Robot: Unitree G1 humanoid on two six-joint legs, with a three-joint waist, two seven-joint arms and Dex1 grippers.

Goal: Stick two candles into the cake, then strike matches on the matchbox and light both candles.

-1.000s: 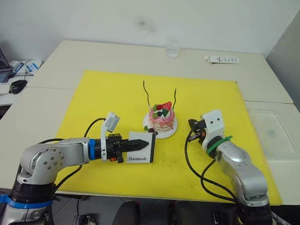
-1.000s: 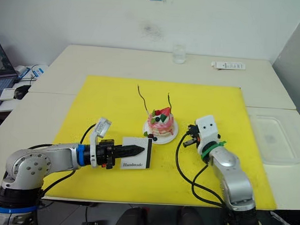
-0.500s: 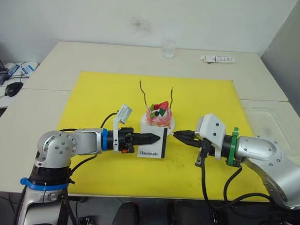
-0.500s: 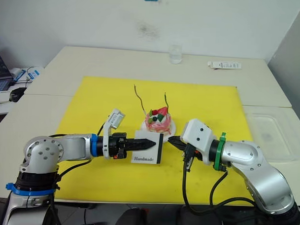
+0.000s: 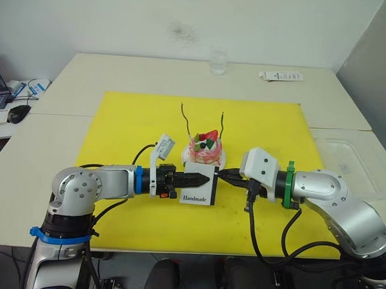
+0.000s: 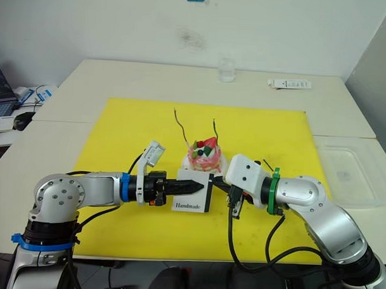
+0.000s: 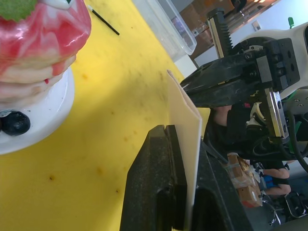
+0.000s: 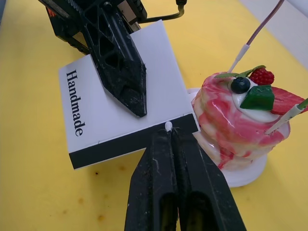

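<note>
The pink cake (image 5: 205,148) sits on its white plate mid-mat, with two thin wavy candles (image 5: 186,122) (image 5: 223,124) standing in it. My left gripper (image 5: 204,179) is shut on the white "Handmade" matchbox (image 5: 199,190), holding it upright just in front of the cake. From the right, my right gripper (image 8: 171,135) is shut on a match whose pale head (image 8: 168,126) touches the matchbox's dark side edge (image 8: 134,144). A second match (image 7: 103,20) lies on the mat to the right of the cake.
A yellow mat (image 5: 117,123) covers the table's middle. A clear glass (image 5: 216,61) and a white remote-like bar (image 5: 281,76) stand at the far edge. A clear plastic tray (image 5: 351,166) lies to the right. A mouse (image 5: 19,113) sits far left.
My right arm has swung in from the right, bringing the match up to the matchbox's dark edge. The left gripper has moved the matchbox nearer the cake. The camera has shifted too.
</note>
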